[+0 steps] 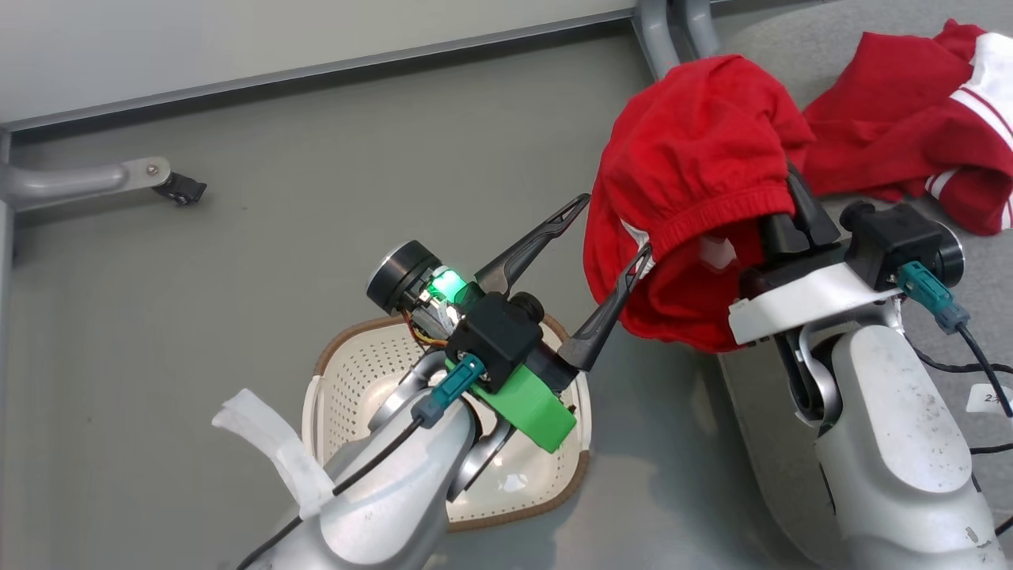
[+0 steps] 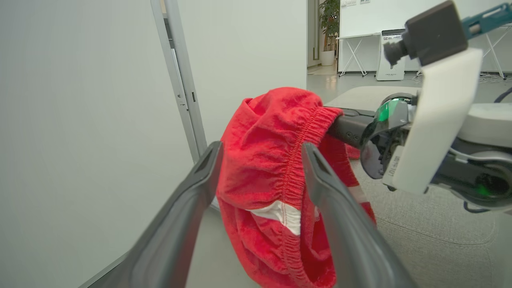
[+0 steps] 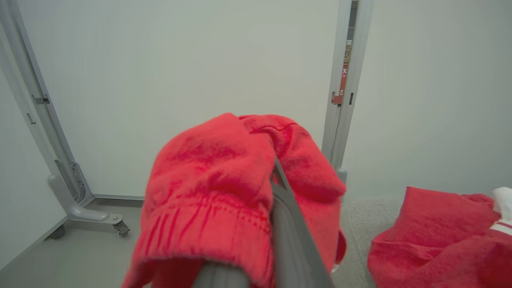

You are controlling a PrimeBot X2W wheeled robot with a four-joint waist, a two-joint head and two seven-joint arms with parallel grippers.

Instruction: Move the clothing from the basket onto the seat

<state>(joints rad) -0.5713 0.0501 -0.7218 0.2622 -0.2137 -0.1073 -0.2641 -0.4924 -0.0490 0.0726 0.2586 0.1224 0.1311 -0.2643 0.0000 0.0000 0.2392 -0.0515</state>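
The jersey (image 1: 894, 119) lies on the seat (image 1: 993, 261) at upper right, the right tool (image 1: 803, 210) pinches the shorts (image 1: 696, 142) over its edge, and the left tool (image 1: 613, 229) is spread wide and empty, so seemingly only the drop is left.

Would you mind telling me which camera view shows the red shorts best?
The head view: the shorts show whole, draped over the shut right gripper. The left wrist view shows their waistband and white label, bottom cropped; the right wrist view shows them bunched close.

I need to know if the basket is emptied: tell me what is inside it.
Bare perforated cream wall shows inside the basket, with no red cloth on it. The left arm covers its middle, so that part cannot be checked.
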